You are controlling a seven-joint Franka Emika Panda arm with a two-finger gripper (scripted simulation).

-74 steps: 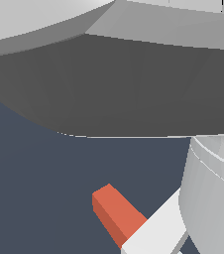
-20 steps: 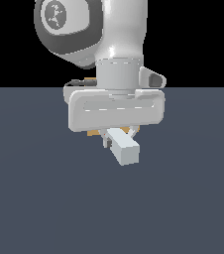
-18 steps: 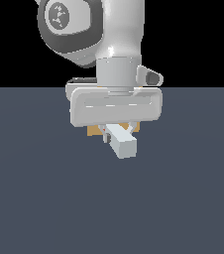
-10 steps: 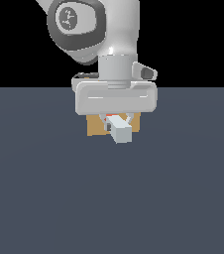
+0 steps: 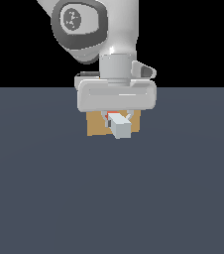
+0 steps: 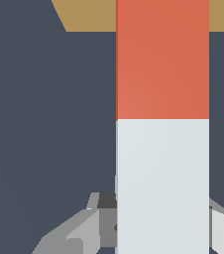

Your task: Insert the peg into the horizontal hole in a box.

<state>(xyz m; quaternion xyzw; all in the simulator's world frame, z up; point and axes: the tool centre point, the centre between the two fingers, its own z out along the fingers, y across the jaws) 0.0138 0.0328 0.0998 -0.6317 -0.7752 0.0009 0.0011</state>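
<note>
The dark grey floor carried the tan box, which stood behind the arm. The gripper hung just in front of the box's face, its fingers clenched on the pale end of the peg. The red end of the peg pointed away toward the box; the hole itself was hidden.

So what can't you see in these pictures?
- The hole: in the exterior view the gripper and peg cover the middle of the box; in the wrist view it lies beyond the edge.
- The peg's red tip: cut off in the wrist view.
- The fingers: partly behind the peg.
</note>
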